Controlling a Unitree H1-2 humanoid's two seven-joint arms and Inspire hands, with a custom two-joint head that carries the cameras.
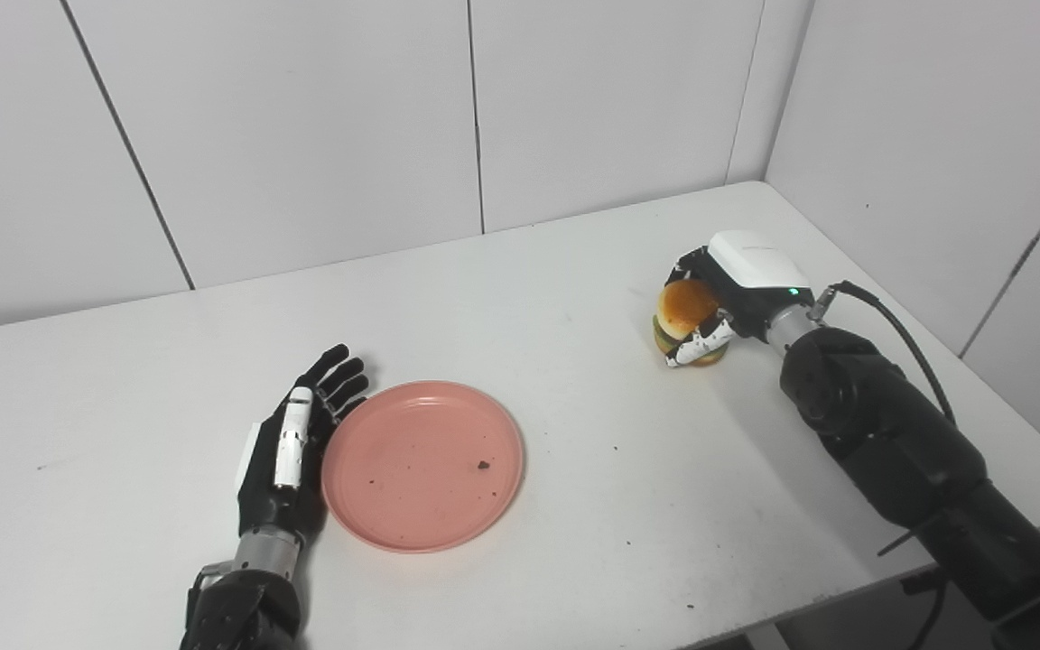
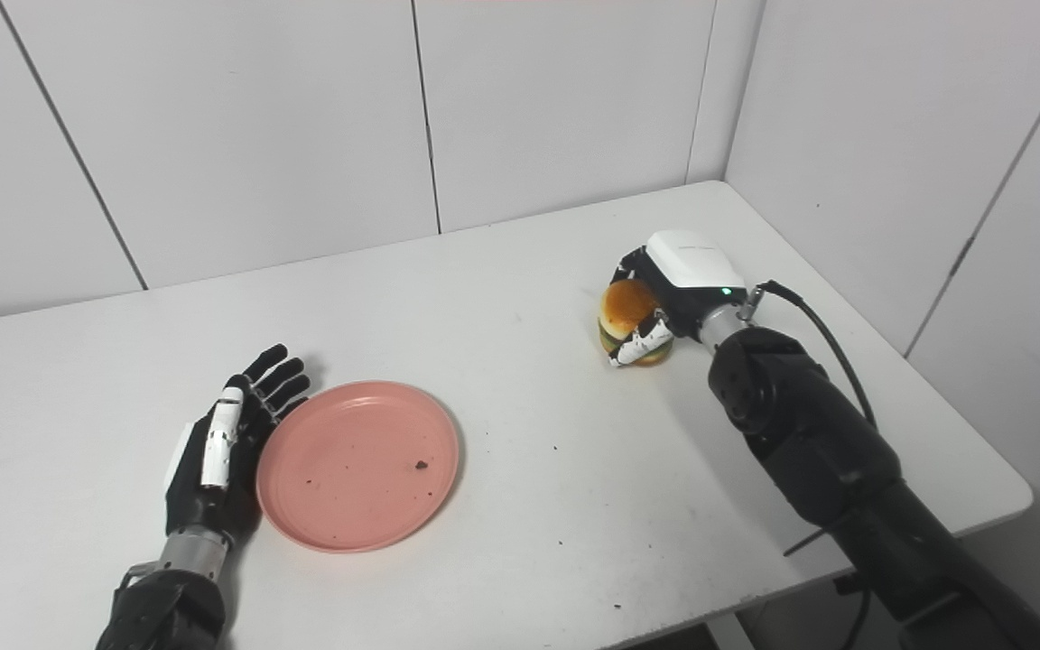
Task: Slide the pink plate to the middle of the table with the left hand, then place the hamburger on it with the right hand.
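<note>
Two hands at work: left hand [image 1: 290,442], fingers spread flat against the pink plate [image 1: 422,465] rim to push it; right hand [image 1: 729,293] curled around the hamburger [image 1: 682,311] for lifting.

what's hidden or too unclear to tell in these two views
- Hamburger: its far side is covered by the right hand in both views, so whether it has left the table cannot be told.
- Left hand: whether it touches the pink plate rim is unclear; its palm side faces away.
- Dark specks on the plate: too small to identify.
</note>
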